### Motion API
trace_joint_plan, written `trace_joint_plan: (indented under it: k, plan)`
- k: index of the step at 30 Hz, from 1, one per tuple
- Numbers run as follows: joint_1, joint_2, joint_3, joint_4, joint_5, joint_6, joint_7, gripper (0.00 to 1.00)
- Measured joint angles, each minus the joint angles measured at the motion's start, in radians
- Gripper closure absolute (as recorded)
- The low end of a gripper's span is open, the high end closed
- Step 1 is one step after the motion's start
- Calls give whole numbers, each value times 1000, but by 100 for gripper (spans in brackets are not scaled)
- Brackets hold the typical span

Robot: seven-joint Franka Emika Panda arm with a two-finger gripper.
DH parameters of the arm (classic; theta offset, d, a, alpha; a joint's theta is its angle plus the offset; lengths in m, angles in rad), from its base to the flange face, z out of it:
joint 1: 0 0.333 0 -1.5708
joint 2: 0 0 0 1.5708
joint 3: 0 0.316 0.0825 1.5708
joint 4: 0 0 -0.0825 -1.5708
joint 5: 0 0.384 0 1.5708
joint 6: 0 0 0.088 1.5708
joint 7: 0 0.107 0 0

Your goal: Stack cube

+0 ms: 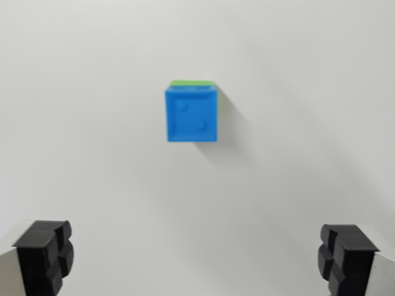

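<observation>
Blue cube (pixel 192 115) sits on top of a green cube (pixel 192 82), of which only a thin strip shows past its far edge and along its right side. The pair rests on a plain white table (pixel 92 154); no table edge or corner is in sight, so their place on it cannot be told. The blue cube's top face shows two small round dimples and looks slightly blurred. The camera looks straight down, and the gripper (pixel 196 256) hangs above the surface with its two black fingertips (pixel 44 254) spread wide at the bottom corners of the wrist view, holding nothing, well apart from the cubes.
</observation>
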Motion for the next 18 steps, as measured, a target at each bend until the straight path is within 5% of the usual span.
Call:
trace_joint_plan:
  k: [18]
  plan:
    - [0,-25,2,60,-1,-85,2,0]
